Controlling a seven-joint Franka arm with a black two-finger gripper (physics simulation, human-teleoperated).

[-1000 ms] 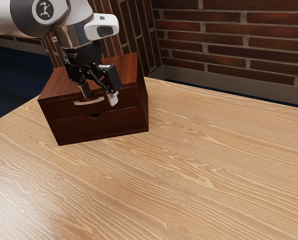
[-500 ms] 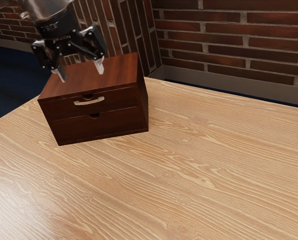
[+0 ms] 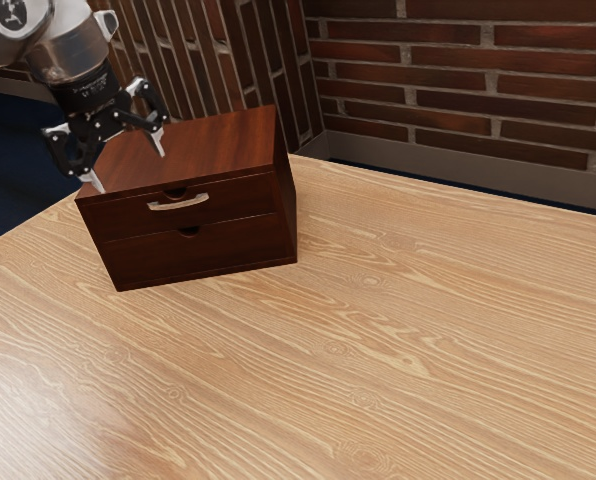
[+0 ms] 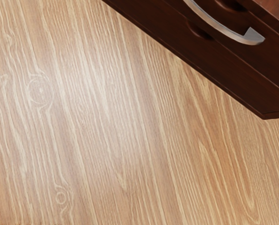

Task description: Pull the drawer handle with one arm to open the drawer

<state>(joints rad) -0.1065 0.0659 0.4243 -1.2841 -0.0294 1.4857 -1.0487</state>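
Note:
A dark wooden two-drawer cabinet (image 3: 193, 195) stands on the table at the exterior view's left. Its upper drawer carries a pale metal handle (image 3: 178, 202), and both drawer fronts sit flush with the cabinet face. My gripper (image 3: 123, 160) hangs open above the cabinet's top at its left front corner, well clear of the handle, with nothing between its fingers. In the wrist view the handle (image 4: 223, 26) and the cabinet's front (image 4: 233, 75) show above the table top.
A light wooden table (image 3: 378, 340) spreads to the right and front of the cabinet. A brick wall (image 3: 458, 70) runs along the back. The table's left edge lies close beside the cabinet.
My gripper has left the handle, risen above the cabinet and drifted to the exterior view's left. Its fingers stand wider apart. The drawer has stayed shut.

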